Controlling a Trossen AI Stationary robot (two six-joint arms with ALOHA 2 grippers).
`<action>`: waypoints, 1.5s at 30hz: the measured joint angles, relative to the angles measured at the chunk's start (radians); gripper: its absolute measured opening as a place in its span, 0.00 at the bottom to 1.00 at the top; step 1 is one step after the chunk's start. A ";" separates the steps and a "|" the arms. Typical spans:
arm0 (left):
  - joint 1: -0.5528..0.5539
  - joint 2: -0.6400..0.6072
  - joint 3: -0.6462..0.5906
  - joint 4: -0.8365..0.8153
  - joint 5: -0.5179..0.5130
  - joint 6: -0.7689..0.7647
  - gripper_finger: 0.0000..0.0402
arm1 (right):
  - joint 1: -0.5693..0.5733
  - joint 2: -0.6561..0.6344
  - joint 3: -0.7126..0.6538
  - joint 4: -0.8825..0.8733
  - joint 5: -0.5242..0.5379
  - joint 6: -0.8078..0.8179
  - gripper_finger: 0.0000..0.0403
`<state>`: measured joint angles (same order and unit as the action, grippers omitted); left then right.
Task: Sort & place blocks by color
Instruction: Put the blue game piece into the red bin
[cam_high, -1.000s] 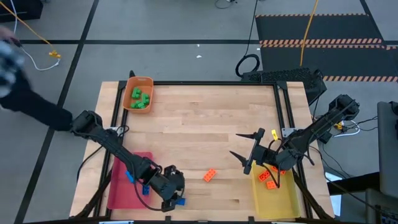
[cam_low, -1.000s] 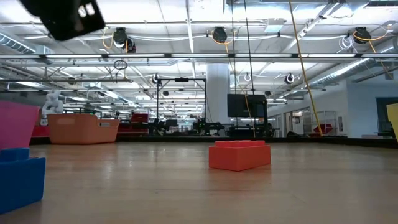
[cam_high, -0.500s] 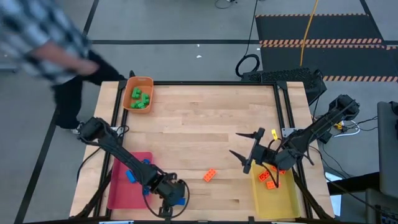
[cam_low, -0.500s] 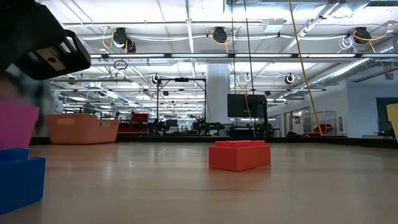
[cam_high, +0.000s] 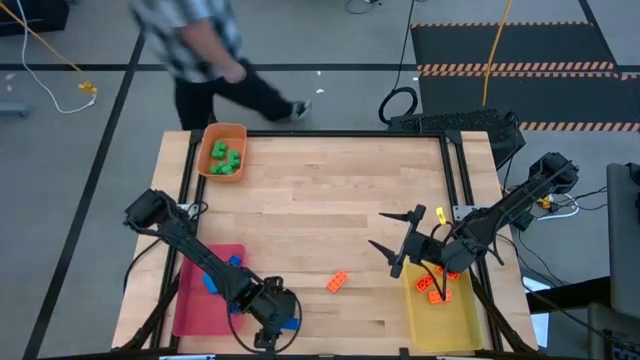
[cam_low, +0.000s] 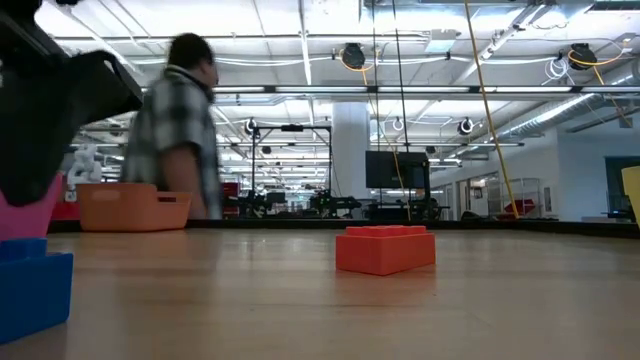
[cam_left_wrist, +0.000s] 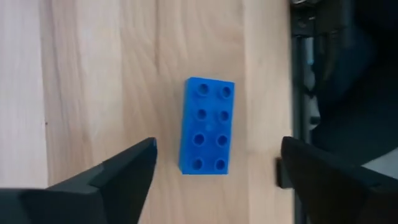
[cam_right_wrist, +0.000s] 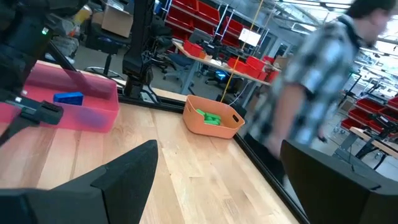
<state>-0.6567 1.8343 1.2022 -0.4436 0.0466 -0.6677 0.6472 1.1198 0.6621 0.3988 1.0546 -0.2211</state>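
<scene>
Left gripper (cam_left_wrist: 214, 165): I see it pointing straight down, fingers wide apart over a blue block (cam_left_wrist: 207, 126).
Right gripper (cam_high: 392, 243): waiting, fingers open, above the table (cam_high: 320, 190).

Overhead: straight down on the whole desk (cam_high: 320, 190). Low: level at desk height, close behind an orange block (cam_low: 385, 248), facing the room. Left wrist: straight down, close over a blue block (cam_left_wrist: 207, 126). Right wrist: across the desk, sharing the orange tray (cam_right_wrist: 212, 123) with overhead.
</scene>
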 joint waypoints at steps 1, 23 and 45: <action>0.000 0.006 0.000 0.000 -0.007 -0.005 0.88 | 0.000 0.000 0.000 0.000 0.000 0.000 0.83; -0.009 0.134 0.004 0.019 -0.123 -0.008 0.55 | -0.025 0.000 0.000 -0.046 0.000 0.043 0.83; 0.060 -0.153 0.148 -0.644 -0.209 -0.118 0.34 | -0.024 0.000 0.000 -0.052 0.000 0.045 0.83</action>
<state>-0.5963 1.6815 1.3498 -1.0876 -0.1622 -0.7854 0.6231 1.1198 0.6621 0.3464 1.0546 -0.1761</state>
